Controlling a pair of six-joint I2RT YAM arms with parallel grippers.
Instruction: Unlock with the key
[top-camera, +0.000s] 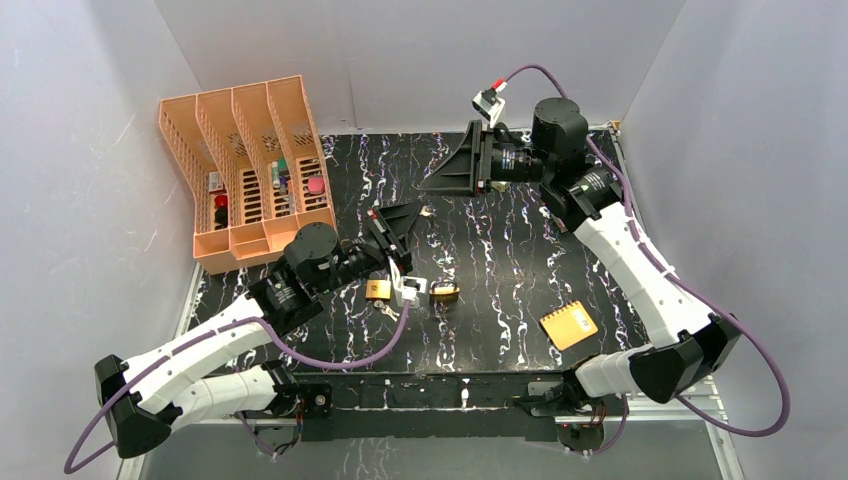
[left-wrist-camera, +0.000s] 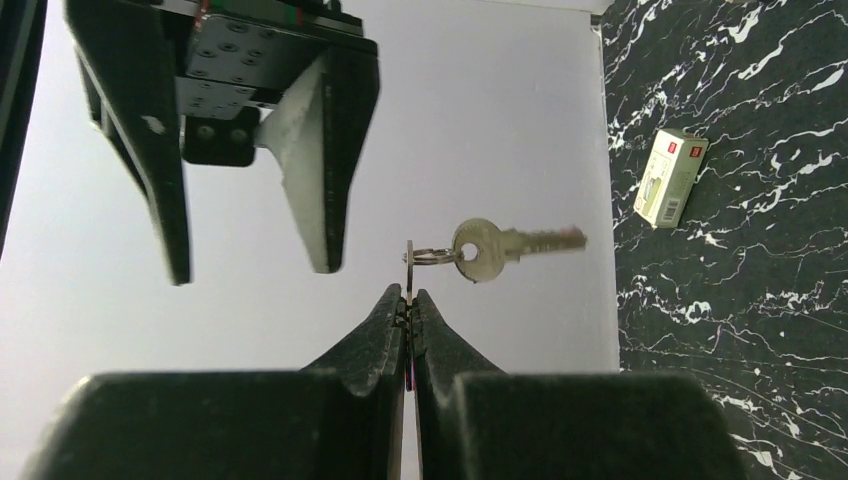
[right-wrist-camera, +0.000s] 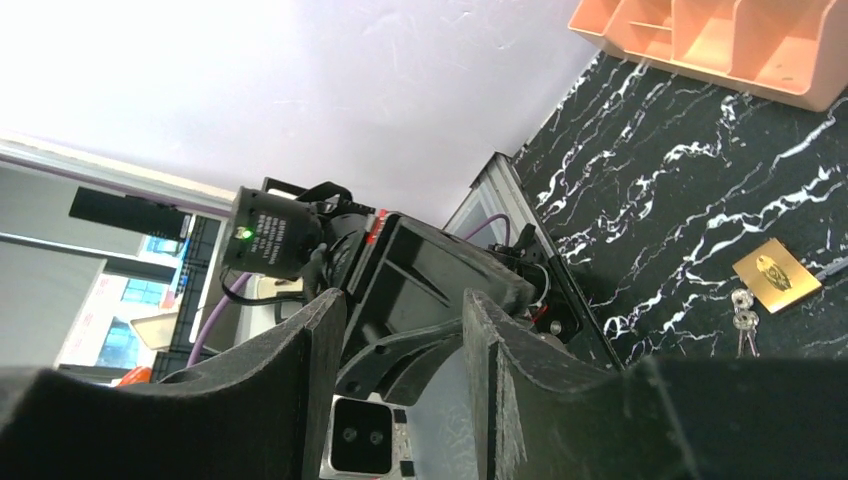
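Observation:
The key (left-wrist-camera: 488, 249), small and silver, sticks out sideways from a ring whose other piece is pinched edge-on between the fingertips of my left gripper (left-wrist-camera: 410, 300). The left gripper (top-camera: 417, 216) is shut on it and holds it above the table. Directly facing it, my right gripper (top-camera: 428, 184) hangs open with nothing between its fingers; its two fingers (left-wrist-camera: 322, 190) show just beyond the key. From the right wrist, the right gripper (right-wrist-camera: 405, 300) frames the left gripper's body. Two brass padlocks (top-camera: 378, 290) (top-camera: 446, 292) lie on the table below, one padlock (right-wrist-camera: 776, 275) beside a spare bunch of keys (right-wrist-camera: 742, 322).
An orange file organiser (top-camera: 250, 170) stands at the back left. An orange notepad (top-camera: 568, 325) lies front right. A small white and green box (left-wrist-camera: 670, 178) rests on the black marbled table (top-camera: 500, 260). White walls close in the sides and back.

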